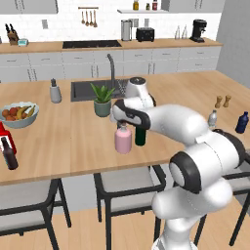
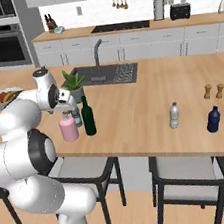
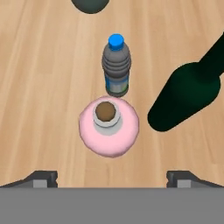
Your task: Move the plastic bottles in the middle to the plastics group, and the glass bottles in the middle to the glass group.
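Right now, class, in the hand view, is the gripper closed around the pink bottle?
No, the gripper is open above the pink bottle, its fingertips wide apart and clear of it.

Light: bright, even, flat.
Shadows: faint, soft, under bottles.
Glare: mild sheen on arm [image 1: 195,132].
Sharpness: soft, coarse rendering.

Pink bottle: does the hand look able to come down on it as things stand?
Probably yes. The open hand hovers right above the pink bottle, nothing between them. The water bottle and green wine bottle stand close beside it, so clearance is tight.
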Motion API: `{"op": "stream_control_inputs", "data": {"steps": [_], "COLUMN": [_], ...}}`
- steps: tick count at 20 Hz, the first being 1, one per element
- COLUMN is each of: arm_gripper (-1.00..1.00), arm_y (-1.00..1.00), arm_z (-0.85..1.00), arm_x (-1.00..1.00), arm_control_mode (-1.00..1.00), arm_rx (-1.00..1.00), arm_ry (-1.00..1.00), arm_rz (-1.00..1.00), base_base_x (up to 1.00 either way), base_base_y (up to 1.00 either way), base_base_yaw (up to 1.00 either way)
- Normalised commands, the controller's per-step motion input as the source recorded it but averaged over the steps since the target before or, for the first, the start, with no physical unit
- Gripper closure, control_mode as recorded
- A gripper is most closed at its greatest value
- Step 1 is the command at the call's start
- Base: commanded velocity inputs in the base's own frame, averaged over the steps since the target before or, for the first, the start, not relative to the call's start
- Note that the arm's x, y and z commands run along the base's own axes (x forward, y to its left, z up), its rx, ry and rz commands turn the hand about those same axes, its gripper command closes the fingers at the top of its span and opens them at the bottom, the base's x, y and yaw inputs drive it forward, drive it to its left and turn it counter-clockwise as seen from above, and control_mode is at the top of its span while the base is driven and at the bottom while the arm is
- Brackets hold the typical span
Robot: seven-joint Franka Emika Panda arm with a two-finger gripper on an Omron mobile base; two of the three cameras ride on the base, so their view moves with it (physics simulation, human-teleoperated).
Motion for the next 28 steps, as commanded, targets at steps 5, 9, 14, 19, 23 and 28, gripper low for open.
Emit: {"op": "stream_control_inputs", "data": {"steps": [5,9,14,19,23,28], "arm_gripper": [-1.00,-1.00,-1.00,-1.00,-1.00,-1.00], "arm_y": [0.00,0.00,0.00,0.00,0.01,0.11], "arm_z": [-0.17,-0.30,-0.28,-0.16,-0.11,-0.01], "arm_x": [0.32,0.11,0.22,0.25,0.19,0.00], "arm_control_mode": [-1.00,-1.00,-1.00,-1.00,-1.00,-1.00], "arm_rx": [0.00,0.00,0.00,0.00,0.00,0.00], "arm_ry": [0.00,0.00,0.00,0.00,0.00,0.00], "arm_rz": [0.00,0.00,0.00,0.00,0.00,0.00], "base_base_x": [0.00,0.00,0.00,0.00,0.00,0.00], "base_base_y": [0.00,0.00,0.00,0.00,0.00,0.00], "base_base_yaw": [0.00,0.00,0.00,0.00,0.00,0.00]}}
